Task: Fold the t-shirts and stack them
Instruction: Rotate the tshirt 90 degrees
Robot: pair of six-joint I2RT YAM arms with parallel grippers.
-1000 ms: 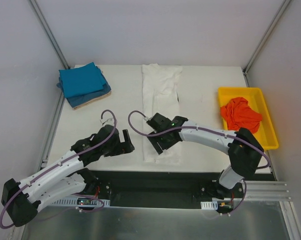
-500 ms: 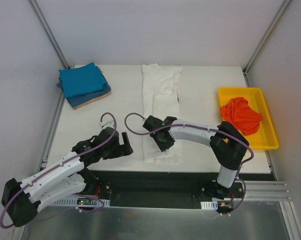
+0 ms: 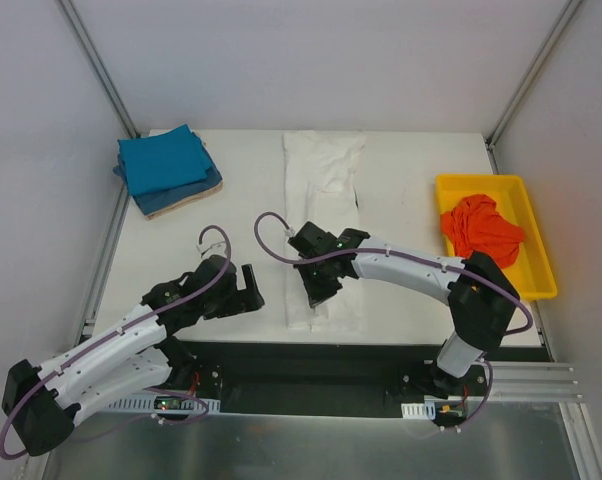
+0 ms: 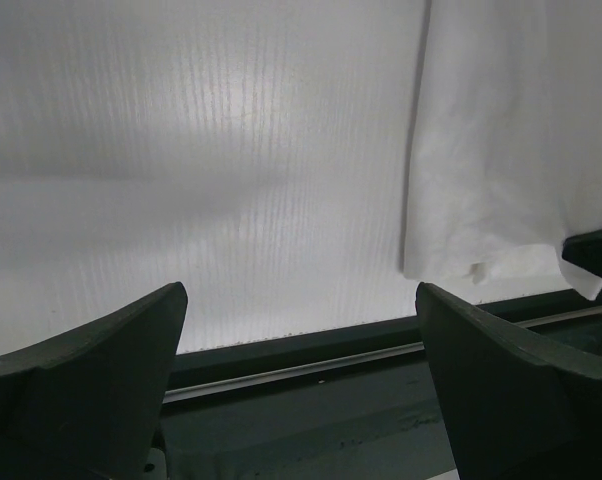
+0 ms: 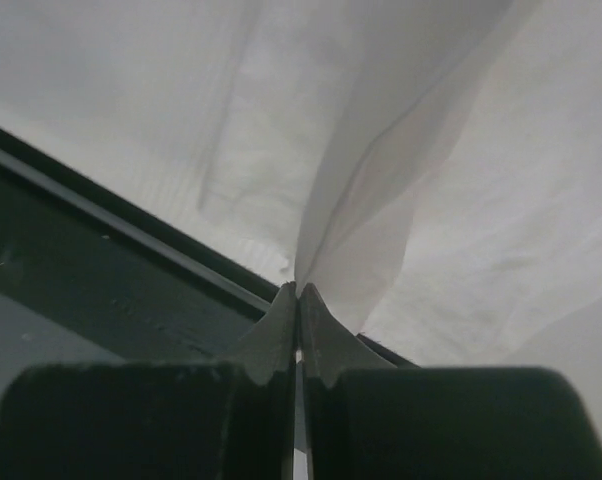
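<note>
A white t-shirt (image 3: 323, 190) lies folded into a long strip down the middle of the table, with its near end by the front edge. My right gripper (image 3: 316, 291) is shut on a pinched-up fold of this white t-shirt (image 5: 381, 230) near that end; in the right wrist view the right gripper (image 5: 298, 290) has its tips pressed together on the cloth. My left gripper (image 3: 247, 291) stands open just left of the strip, holding nothing. The left wrist view shows the left gripper (image 4: 301, 335) over the table's front edge, with the white t-shirt's corner (image 4: 511, 130) to its right.
Folded teal-blue t-shirts (image 3: 164, 163) sit stacked at the back left on a tan one (image 3: 186, 203). At the right, a yellow tray (image 3: 543, 255) holds a crumpled orange-red t-shirt (image 3: 481, 229). A dark rail (image 4: 311, 365) runs along the front edge.
My right gripper has shut on the near end of the white t-shirt and raised a fold of it. The left arm has barely moved and stays open.
</note>
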